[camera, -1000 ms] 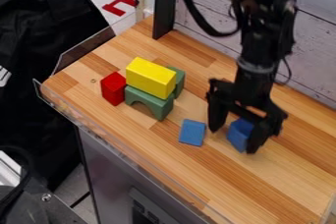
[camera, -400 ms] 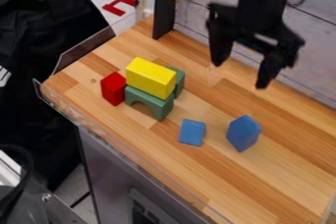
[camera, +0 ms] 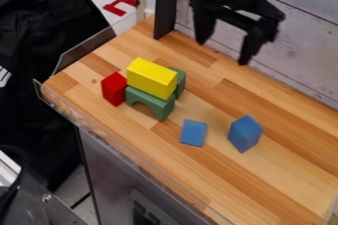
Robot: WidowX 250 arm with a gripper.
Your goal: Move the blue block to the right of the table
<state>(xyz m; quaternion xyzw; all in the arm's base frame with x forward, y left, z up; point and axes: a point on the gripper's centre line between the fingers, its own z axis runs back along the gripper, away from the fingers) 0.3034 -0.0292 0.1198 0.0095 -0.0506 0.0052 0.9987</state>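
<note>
1. Fingers open, spread apart, nothing between them; they hang over the back part of the counter, near the wall.
2. Two blue pieces below the fingers in the view, both on the counter. The taller blue block stands below and slightly right; the smaller blue piece lies below and slightly left, near but apart. Task doesn't say which; taller one is my pick, being further right.
3. Handling, judged by looks: taller one is rigid, likely light wood or similar. Won't squash, not fragile. Painted-looking sides could slip a bit if pinched off-centre.
4. Where to grip: two opposite flat sides, around mid-height, fingers coming down from above. Pinching corner to corner likely twists it. A grip only at the sloped-looking top likely slides off.
5. Footprint is about as wide as its height, so a sideways bump from a finger would sooner shift it than tip it. Keep the gap centred before closing.
6. Smaller one looks low and flat-topped: fingers would need to go nearly down to the counter, edges pinched, light pressure enough.
7. Yellow block on green arch, left of and below the fingers: loose-looking, keep clear.
</note>
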